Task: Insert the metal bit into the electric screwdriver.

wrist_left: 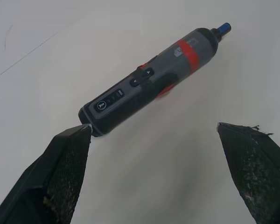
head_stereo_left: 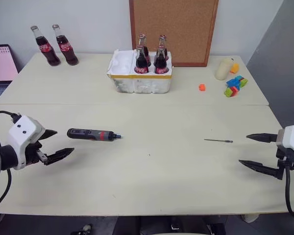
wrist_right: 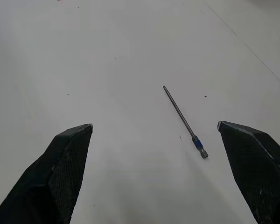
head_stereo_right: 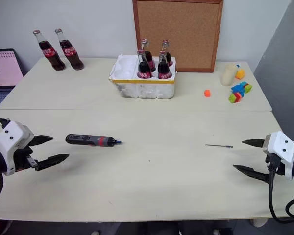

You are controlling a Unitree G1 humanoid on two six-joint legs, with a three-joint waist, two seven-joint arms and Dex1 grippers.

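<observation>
Left gripper (head_stereo_left: pixel 58 145): fingers wide apart, holding nothing, just left of the screwdriver's back end.
Right gripper (head_stereo_left: pixel 255 152): fingers wide apart too, holding nothing, near the bit.
Screwdriver (head_stereo_left: pixel 92 134): lies flat on the bench (head_stereo_left: pixel 152 186), left side, blue tip pointing right.
Bit (head_stereo_left: pixel 218 141): lies flat on the right, well apart from the screwdriver.
Risk: the bit is very thin, so the fingers may slip off or flick it away.
Risk: the round screwdriver may roll if pushed.

Red-banded dark grey electric screwdriver (head_stereo_left: pixel 92 134)
</observation>
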